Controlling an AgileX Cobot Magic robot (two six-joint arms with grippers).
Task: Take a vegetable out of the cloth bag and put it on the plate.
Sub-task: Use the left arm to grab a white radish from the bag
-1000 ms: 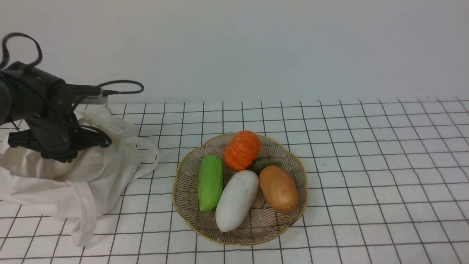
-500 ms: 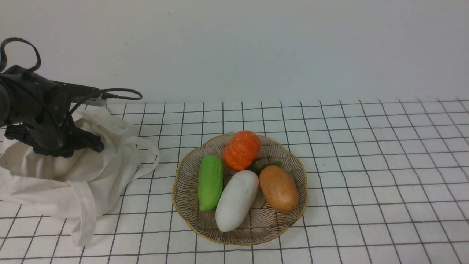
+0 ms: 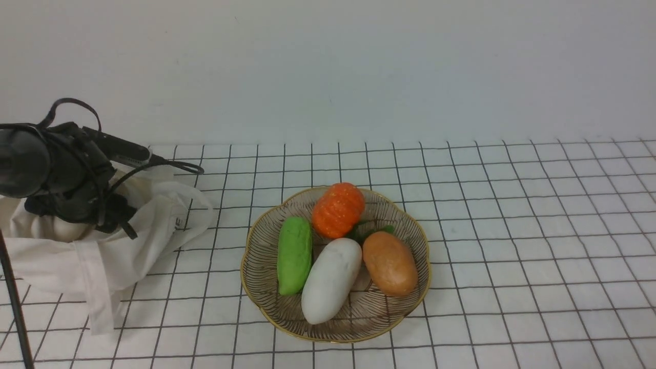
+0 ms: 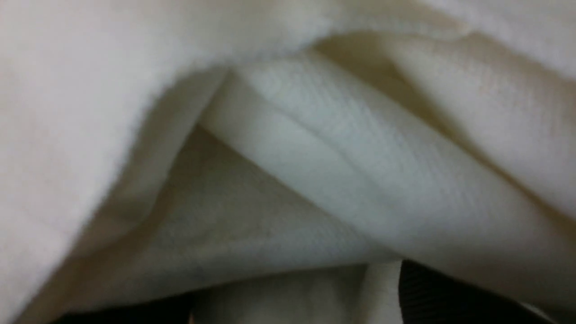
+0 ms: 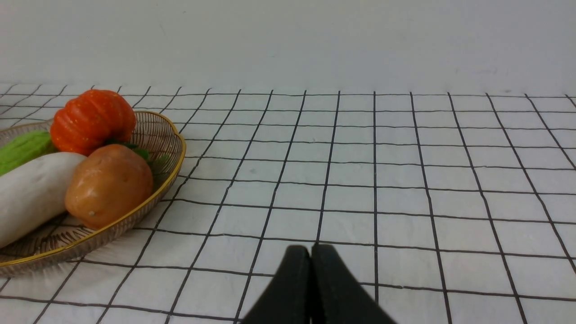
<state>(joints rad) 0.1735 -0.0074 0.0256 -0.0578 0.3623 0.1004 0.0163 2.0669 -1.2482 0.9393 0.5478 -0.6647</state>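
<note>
Cloth bag (image 3: 102, 251) wraps around the left jaws, whose state I cannot tell, with a pale rounded lump (image 3: 60, 229), maybe the vegetable, just beneath them, so they may pinch fabric and drag the bag toward the plate (image 3: 369, 312).

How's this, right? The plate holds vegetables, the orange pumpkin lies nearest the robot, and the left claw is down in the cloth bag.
Not quite. The front view shows the orange pumpkin at the far side of the plate; the white vegetable lies nearest the robot. The left claw is indeed down in the cloth bag.
</note>
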